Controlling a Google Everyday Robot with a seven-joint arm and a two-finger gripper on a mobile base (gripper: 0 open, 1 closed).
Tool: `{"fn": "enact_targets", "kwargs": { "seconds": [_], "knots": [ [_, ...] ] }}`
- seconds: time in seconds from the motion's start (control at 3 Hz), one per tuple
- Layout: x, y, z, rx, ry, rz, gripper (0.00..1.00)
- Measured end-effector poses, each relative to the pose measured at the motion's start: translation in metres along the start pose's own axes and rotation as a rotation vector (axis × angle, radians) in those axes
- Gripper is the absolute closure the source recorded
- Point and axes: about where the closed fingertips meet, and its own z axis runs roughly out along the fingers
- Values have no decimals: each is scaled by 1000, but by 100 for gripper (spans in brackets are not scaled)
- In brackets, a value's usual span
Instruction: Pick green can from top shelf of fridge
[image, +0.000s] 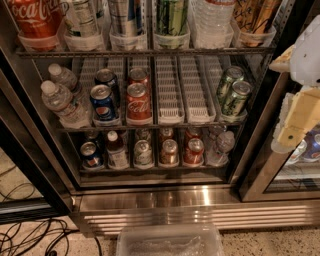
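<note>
— Spotting the green can (171, 17)?
— Yes. It stands upright on the top shelf (100, 51) of the fridge (200, 199), seated in a clear cup holder (171, 41). Silver can (125, 17) beside it on view-left, water bottle (212, 20) on view-right.
— And your gripper (296, 112)?
— At the right edge of view, in front of the steel-framed glass door (280, 182). It's lower than that shelf and well apart from the can. It's open.
</note>
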Motion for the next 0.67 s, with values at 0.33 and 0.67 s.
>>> {"fn": "enact_targets", "kwargs": {
  "seconds": [0.33, 0.67],
  "knots": [
    [0, 0, 0, 0, 0, 0, 0],
    [-8, -3, 0, 45, -48, 20, 0]
  ]
}}
